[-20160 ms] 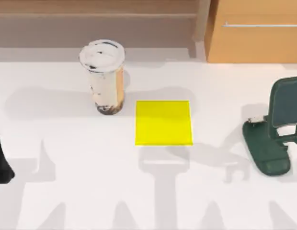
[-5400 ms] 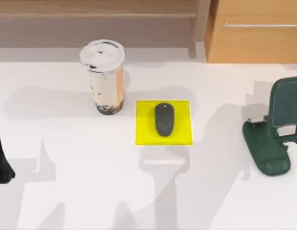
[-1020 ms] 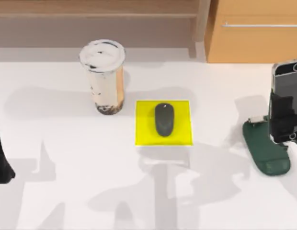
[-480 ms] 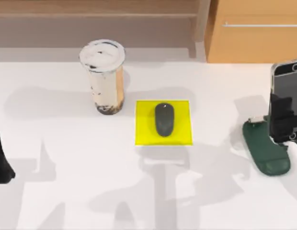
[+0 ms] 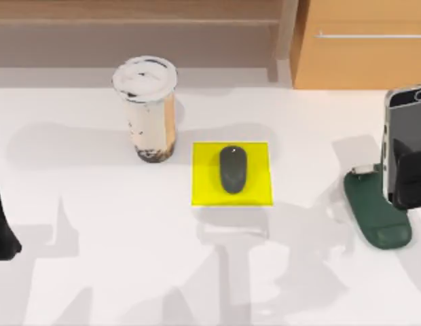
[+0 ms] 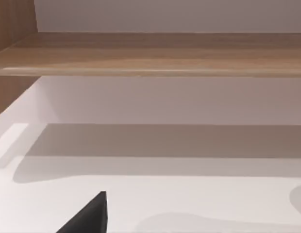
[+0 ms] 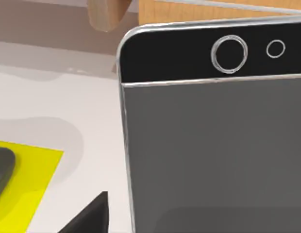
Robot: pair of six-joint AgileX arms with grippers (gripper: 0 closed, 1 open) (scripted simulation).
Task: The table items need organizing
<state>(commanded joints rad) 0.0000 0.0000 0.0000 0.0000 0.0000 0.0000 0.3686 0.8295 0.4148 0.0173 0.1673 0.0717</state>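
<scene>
Phone upright on stand, right arm nearest.
The right gripper point(image 5: 413, 178), finger state untellable, fronted the phone point(image 5: 403, 129) at the worktop's point(image 5: 102, 238) 3 o'clock, long axis vertical over the stand point(image 5: 375, 219).

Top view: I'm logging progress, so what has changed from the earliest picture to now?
The small dark grey oval mouse now lies on the yellow square pad, bare before. The silver-edged smartphone has arrived upright on the dark green stand, with the right gripper in front of it, lately shifted right. The white-lidded cup and left arm stayed put.
</scene>
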